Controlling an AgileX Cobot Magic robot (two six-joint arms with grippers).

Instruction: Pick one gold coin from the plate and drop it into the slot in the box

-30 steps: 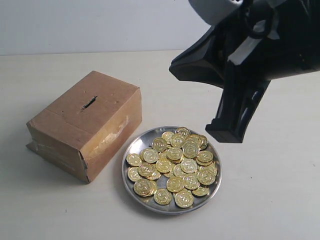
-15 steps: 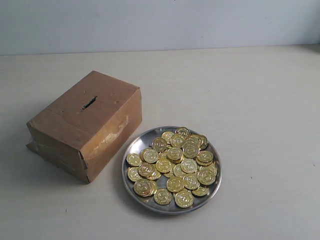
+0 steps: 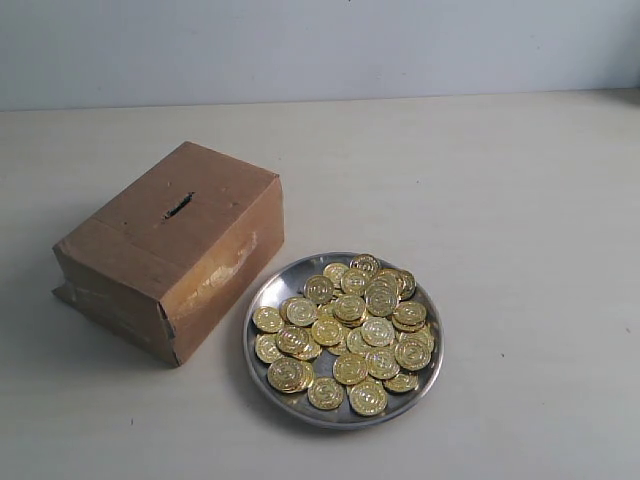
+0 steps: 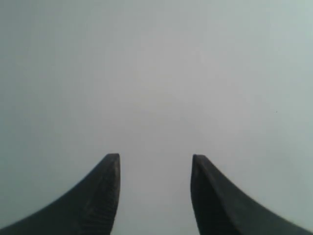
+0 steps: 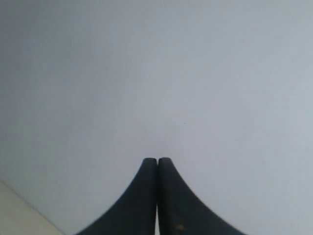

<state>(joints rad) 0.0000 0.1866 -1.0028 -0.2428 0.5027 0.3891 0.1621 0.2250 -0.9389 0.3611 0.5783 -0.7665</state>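
Observation:
A round silver plate [image 3: 262, 300] sits on the table at centre, heaped with several gold coins [image 3: 347, 333]. Just left of its rim stands the brown cardboard box [image 3: 170, 250], with its dark slot [image 3: 178, 206] on the top face. Neither arm shows in the exterior view. In the left wrist view my left gripper [image 4: 154, 157] is open, its dark fingers apart with only a plain pale wall behind them. In the right wrist view my right gripper [image 5: 157, 159] is shut, fingertips pressed together with nothing between them, also facing the pale wall.
The pale table [image 3: 520, 200] spreads around the box and plate, ending at a light wall [image 3: 320, 50] at the back. A sliver of the table [image 5: 14, 215] shows in one corner of the right wrist view.
The right arm, which hung over the plate's far right side a second ago, has withdrawn out of the exterior view. The box, plate and coins have not moved.

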